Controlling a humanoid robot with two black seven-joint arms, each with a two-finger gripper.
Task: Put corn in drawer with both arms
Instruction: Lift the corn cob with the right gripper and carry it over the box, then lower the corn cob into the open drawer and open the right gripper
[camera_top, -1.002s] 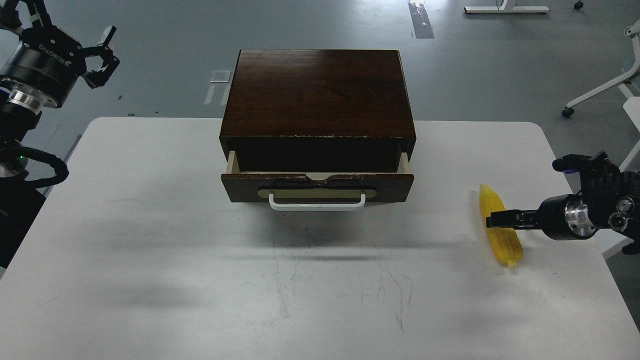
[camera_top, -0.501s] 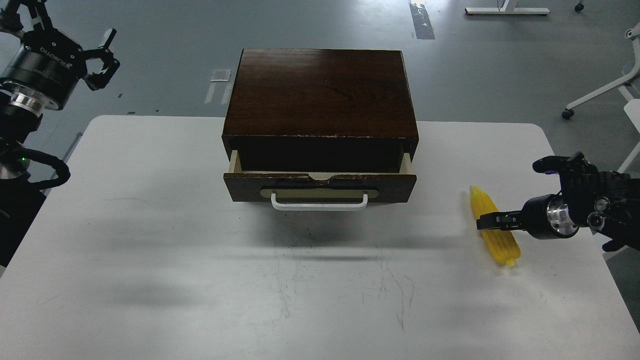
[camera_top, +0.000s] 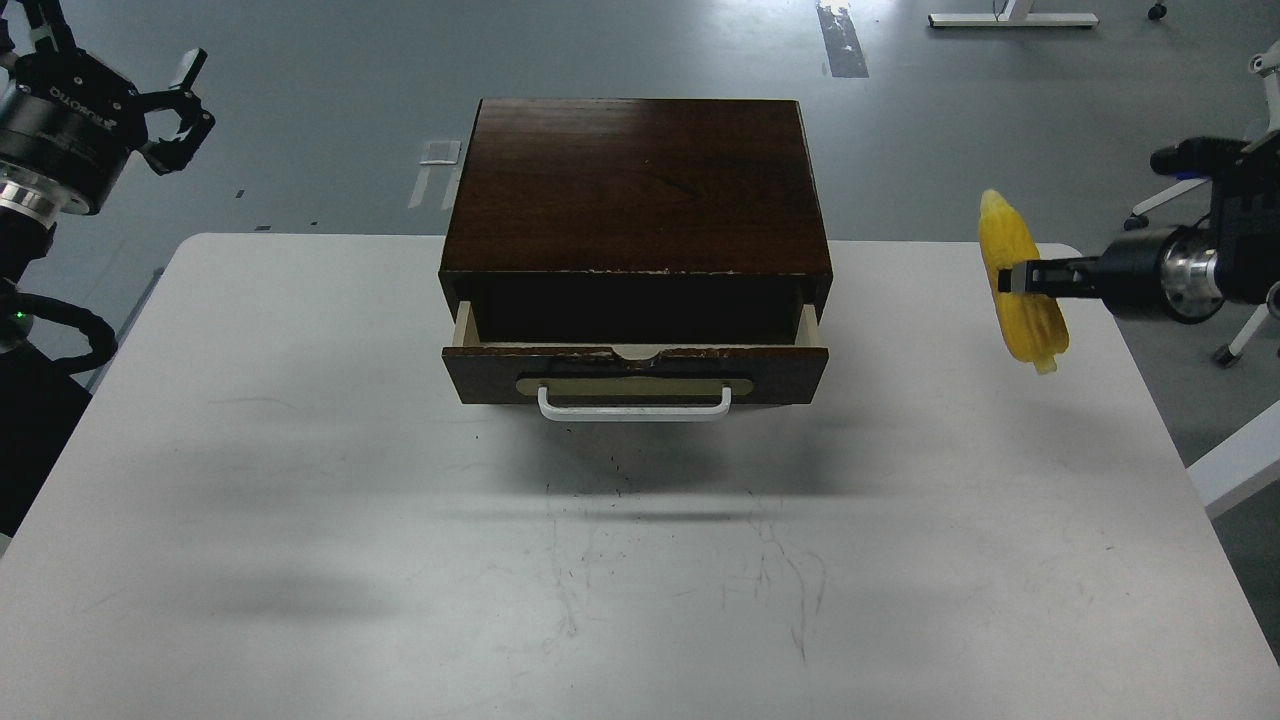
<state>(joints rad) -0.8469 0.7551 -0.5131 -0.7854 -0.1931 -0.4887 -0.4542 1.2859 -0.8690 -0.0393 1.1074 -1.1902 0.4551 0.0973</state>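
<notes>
The yellow corn (camera_top: 1022, 283) hangs in the air at the right, above the table's right edge, pointed end up. My right gripper (camera_top: 1012, 278) is shut on its middle, reaching in from the right. The dark brown drawer (camera_top: 636, 372) with a white bar handle (camera_top: 634, 404) stands partly pulled out of the cabinet (camera_top: 636, 185) at the table's middle back; its inside is dark. My left gripper (camera_top: 172, 110) is open and empty at the far upper left, off the table.
The white table (camera_top: 300, 520) spreads in front of the cabinet, with scuff marks near the middle. Chair legs and wheels (camera_top: 1185, 195) stand on the floor beyond the right edge.
My right gripper has lifted the corn off the table, up and slightly right. The left arm has drawn back a little to the left. The drawer stays as it was.
</notes>
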